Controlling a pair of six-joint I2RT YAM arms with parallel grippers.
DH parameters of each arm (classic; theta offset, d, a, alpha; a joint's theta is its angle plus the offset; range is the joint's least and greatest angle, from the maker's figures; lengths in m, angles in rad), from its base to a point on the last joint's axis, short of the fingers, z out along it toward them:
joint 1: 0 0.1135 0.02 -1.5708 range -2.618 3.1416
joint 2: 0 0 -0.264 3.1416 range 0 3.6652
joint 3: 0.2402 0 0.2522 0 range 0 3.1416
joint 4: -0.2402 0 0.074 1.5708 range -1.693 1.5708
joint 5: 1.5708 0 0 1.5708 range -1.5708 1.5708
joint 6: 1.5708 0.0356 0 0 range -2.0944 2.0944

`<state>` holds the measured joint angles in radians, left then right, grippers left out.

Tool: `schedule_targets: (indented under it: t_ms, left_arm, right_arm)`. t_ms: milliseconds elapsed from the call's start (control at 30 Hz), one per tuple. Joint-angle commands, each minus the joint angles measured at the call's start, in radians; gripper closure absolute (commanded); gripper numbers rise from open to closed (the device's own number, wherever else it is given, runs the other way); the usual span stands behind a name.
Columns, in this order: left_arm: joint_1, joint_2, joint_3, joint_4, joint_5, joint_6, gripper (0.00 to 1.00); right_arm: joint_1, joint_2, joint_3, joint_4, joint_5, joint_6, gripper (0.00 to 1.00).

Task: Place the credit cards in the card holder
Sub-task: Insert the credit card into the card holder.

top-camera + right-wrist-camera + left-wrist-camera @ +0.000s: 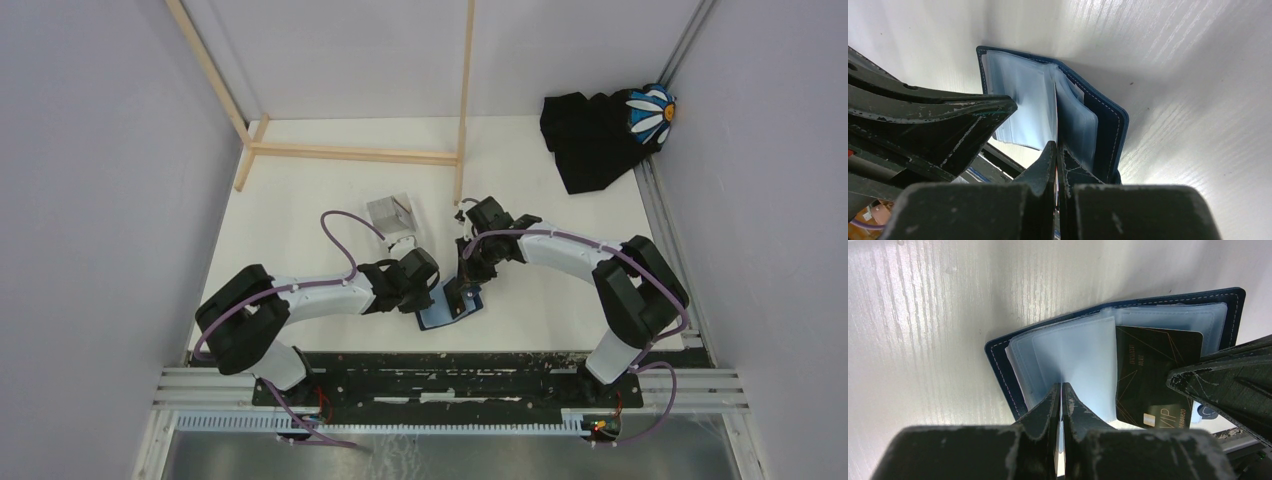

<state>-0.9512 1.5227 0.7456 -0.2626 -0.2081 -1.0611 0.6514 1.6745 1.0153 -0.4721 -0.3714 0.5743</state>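
The navy card holder lies open on the white table between my two grippers, its light-blue clear pockets fanned up. My left gripper is shut on one pocket leaf and holds it upright. My right gripper is shut on a dark credit card with gold lines and "VIP" on it. The card lies against the right-hand pockets. I cannot tell whether its far edge is inside a pocket. The right gripper's finger covers the middle of the card's right edge.
A clear plastic box with something greyish inside stands just beyond the left gripper. A wooden frame crosses the back of the table. A black cloth with a daisy print lies at the back right. Metal rails run along the near edge.
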Motion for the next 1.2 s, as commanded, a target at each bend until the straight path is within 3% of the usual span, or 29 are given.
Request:
schedule_targets:
  t_ms: [0, 1167]
  left_arm:
    - [-0.004, -0.002, -0.027, -0.104, -0.037, 0.028, 0.89]
    - [-0.003, 0.034, -0.026, -0.145, -0.060, 0.066, 0.90]
  right_arm:
    - [-0.004, -0.023, -0.020, 0.065, -0.018, -0.013, 0.99]
    - [-0.004, -0.016, -0.071, 0.195, -0.111, -0.075, 0.99]
